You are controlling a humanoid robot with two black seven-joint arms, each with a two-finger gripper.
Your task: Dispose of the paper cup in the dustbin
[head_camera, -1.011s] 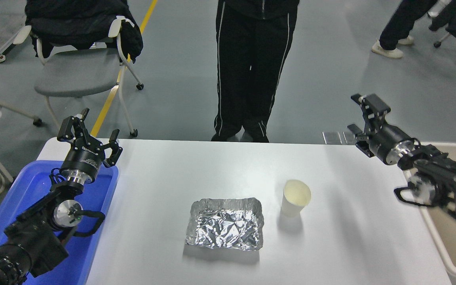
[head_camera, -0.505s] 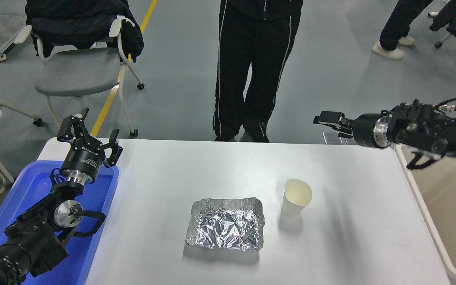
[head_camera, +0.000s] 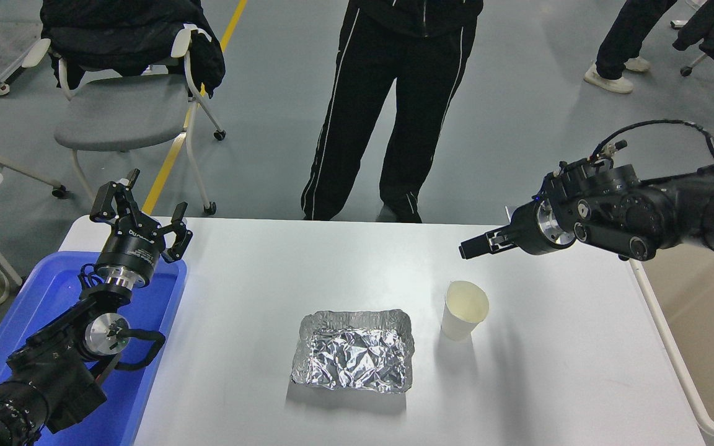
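The paper cup (head_camera: 463, 311), plain white with a cream inside, stands upright on the white table (head_camera: 258, 291), just right of a foil tray. The beige dustbin (head_camera: 707, 334) stands off the table's right edge, partly cut off by the picture. My right gripper (head_camera: 476, 246) reaches in from the right, points left and hangs above and slightly behind the cup without touching it; it looks open and empty. My left gripper (head_camera: 140, 210) is parked open at the left, over a blue tub.
A crinkled silver foil tray (head_camera: 352, 350) lies at the table's middle front. A blue plastic tub (head_camera: 146, 347) sits at the left edge. A person (head_camera: 394, 105) stands at the far side. A grey chair (head_camera: 121, 111) stands beyond.
My right arm has swung from over the dustbin leftward and down, so its gripper now hangs just above the cup. The person has shifted stance. The cup and tray have not moved.
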